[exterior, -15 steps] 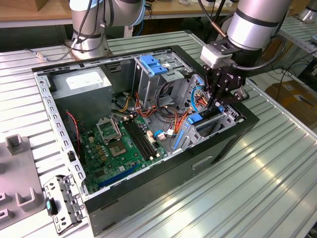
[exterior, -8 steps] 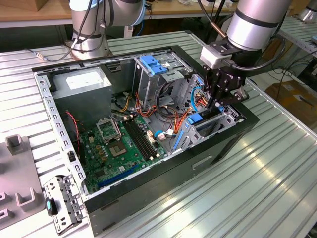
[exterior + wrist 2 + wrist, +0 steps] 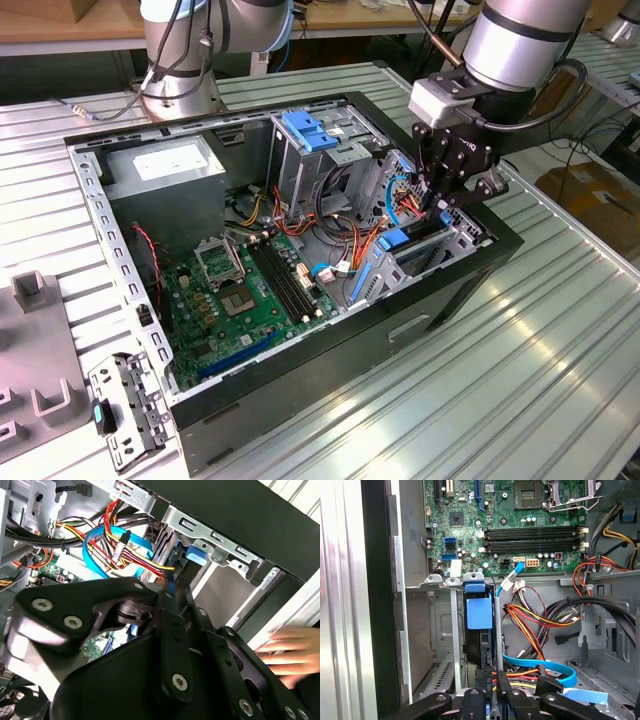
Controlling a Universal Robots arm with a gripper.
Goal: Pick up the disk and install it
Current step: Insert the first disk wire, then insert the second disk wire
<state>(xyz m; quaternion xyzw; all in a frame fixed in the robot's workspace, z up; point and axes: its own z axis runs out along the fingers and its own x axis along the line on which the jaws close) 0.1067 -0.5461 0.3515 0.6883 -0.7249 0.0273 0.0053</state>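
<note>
- The disk (image 3: 481, 630) stands on edge in the drive cage at the case's (image 3: 420, 300) front corner.
- The pincer (image 3: 443, 205) sits closed on its far end, seemingly mid-insertion.
- Seating it calls for a straight, gentle push clear of the cables (image 3: 540, 622).

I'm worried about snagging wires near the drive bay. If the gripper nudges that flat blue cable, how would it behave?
The flat blue cable would probably bend and spring aside: it curves in a loose loop beside the gripper. It looks thin and light. Plugged ends may tug at their connectors, so push gently.
</note>
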